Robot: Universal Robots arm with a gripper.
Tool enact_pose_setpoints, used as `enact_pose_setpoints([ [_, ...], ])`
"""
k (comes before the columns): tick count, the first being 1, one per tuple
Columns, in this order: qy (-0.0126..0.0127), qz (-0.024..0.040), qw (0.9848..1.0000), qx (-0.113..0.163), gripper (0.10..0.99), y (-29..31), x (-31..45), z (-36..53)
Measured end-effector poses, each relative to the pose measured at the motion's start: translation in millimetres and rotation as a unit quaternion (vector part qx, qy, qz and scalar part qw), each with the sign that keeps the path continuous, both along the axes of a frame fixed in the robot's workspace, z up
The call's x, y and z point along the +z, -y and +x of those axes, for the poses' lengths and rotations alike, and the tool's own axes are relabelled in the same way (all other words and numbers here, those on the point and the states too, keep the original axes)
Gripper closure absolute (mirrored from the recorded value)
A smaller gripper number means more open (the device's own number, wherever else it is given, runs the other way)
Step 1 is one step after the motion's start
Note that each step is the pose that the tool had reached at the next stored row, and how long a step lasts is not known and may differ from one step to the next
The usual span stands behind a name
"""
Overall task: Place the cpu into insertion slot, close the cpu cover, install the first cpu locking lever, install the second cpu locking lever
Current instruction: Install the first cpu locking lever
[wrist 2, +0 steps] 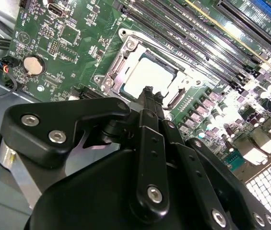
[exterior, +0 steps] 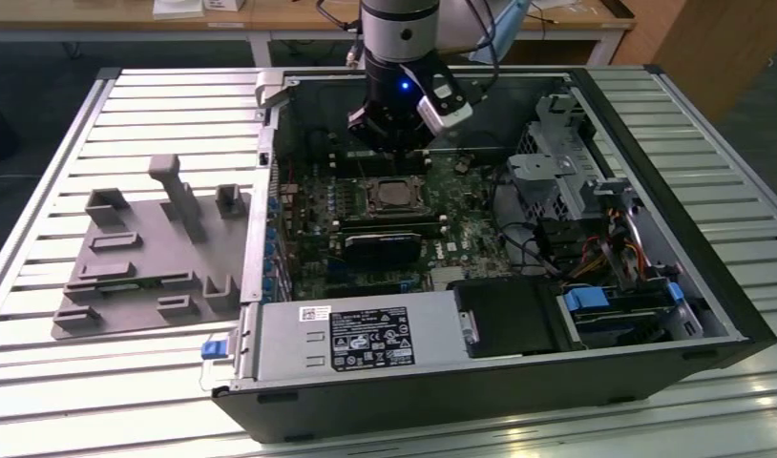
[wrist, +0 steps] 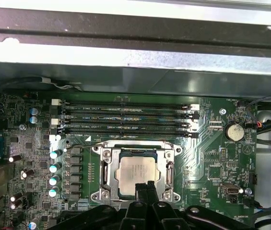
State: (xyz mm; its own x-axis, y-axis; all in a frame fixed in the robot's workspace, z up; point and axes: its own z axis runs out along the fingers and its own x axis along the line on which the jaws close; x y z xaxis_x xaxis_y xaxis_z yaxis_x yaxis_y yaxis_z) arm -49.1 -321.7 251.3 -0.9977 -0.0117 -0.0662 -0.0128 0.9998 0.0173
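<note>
We see the cpu [wrist: 136,168] lying flat in the insertion slot [wrist: 101,195], inside the open computer case [exterior: 694,248] on the slatted desk [exterior: 95,143]. The cpu cover [wrist: 107,168] is down around it, its window framing the silvery top. The pincer [wrist: 146,186] hovers just over one edge of the chip, fingers pressed together with nothing between them. We judge the chip light, stiff and fragile underneath, so best held by its edges. The cover looks thin and springy, better pressed on its frame than over the window.
</note>
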Motion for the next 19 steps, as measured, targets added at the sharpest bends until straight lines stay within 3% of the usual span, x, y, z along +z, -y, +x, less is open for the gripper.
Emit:
enact_pose_setpoints([
  [9,0.0001,-0.0001,1.0,0.0,0.984,0.1,0.2,-2.7],
  [13,0.0012,-0.0001,1.0,0.0,0.984,0.0,0.1,-11.2],
  [19,0.004,0.0,1.0,-0.001,0.984,0.0,0.0,-30.8],
])
